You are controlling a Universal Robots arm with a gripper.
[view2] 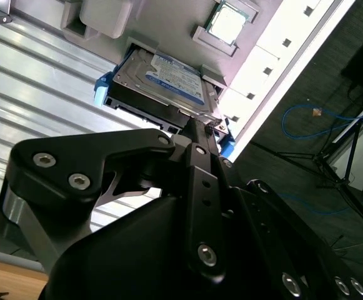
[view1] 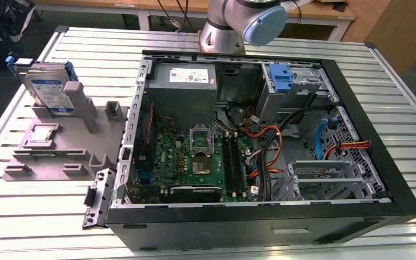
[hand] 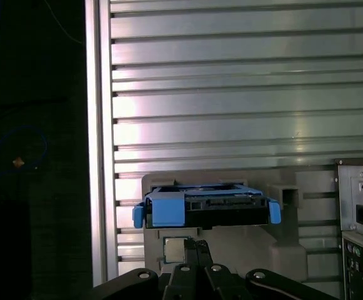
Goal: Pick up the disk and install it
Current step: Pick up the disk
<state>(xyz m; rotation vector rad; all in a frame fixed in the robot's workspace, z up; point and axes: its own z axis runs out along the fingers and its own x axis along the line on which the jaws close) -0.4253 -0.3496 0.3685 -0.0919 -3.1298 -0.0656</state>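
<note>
Disk (hand: 206,206) beyond end effector (hand: 197,249), apart

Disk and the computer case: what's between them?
In the exterior view, a tall grey post and a short grey post of the holder stand between the disk and the computer case.

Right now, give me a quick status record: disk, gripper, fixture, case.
disk: upright in the grey fixture, on the exterior view's left, outside the case
gripper: aimed at the disk's edge in both wrist views, not holding it
grey fixture: on the slatted metal table, also holds a processor chip
case: open, motherboard exposed, bare blue bracket in the drive bay
install: not yet done
</note>
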